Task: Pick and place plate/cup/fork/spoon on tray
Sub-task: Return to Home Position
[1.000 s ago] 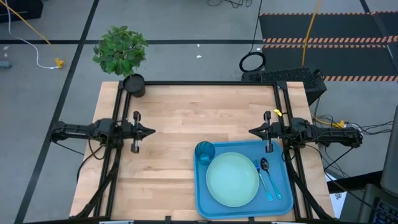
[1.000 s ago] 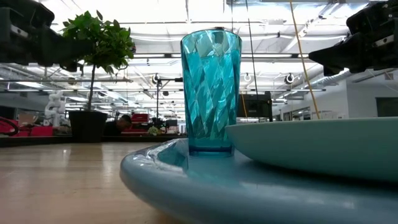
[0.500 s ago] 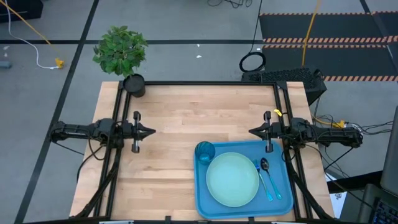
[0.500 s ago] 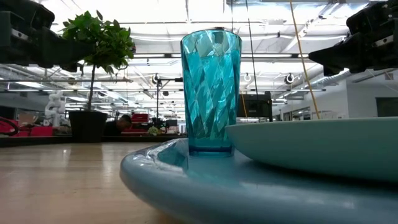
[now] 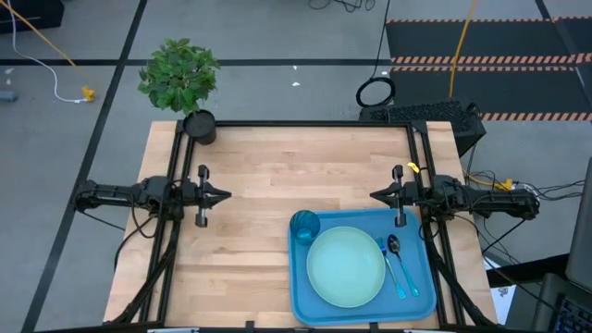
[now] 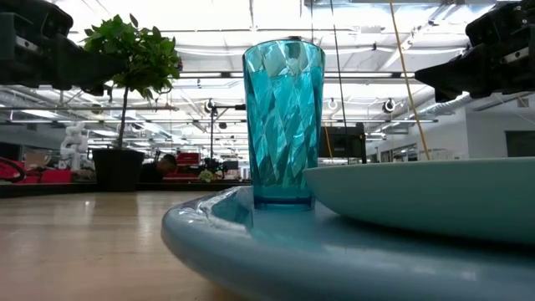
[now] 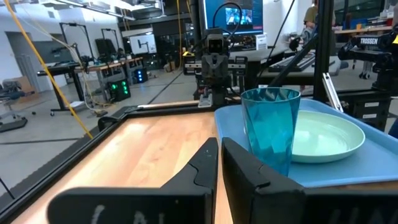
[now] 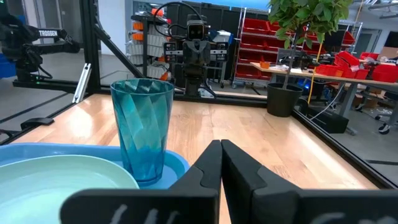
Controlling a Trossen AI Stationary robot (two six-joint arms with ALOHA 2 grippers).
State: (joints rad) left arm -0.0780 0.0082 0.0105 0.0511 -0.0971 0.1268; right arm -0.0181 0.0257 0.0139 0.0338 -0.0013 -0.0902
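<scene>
The bright blue tray (image 5: pixel 421 222) lies at the table's near right. On it the mint-green plate (image 5: pixel 345 267) lies flat in the middle. The teal cup (image 5: pixel 305 224) stands upright on its base at the tray's far left corner. The spoon (image 5: pixel 393 246) and the fork (image 5: pixel 400 277) lie side by side along the tray's right part. My left gripper (image 5: pixel 228 195) is shut and empty at the table's left side. My right gripper (image 5: pixel 373 195) is shut and empty above the tray's far edge.
A potted plant in a black pot (image 5: pixel 199 125) stands at the table's far left corner. A black frame (image 5: pixel 305 125) runs along the table's far and side edges. Bare wood (image 5: pixel 250 250) lies left of the tray.
</scene>
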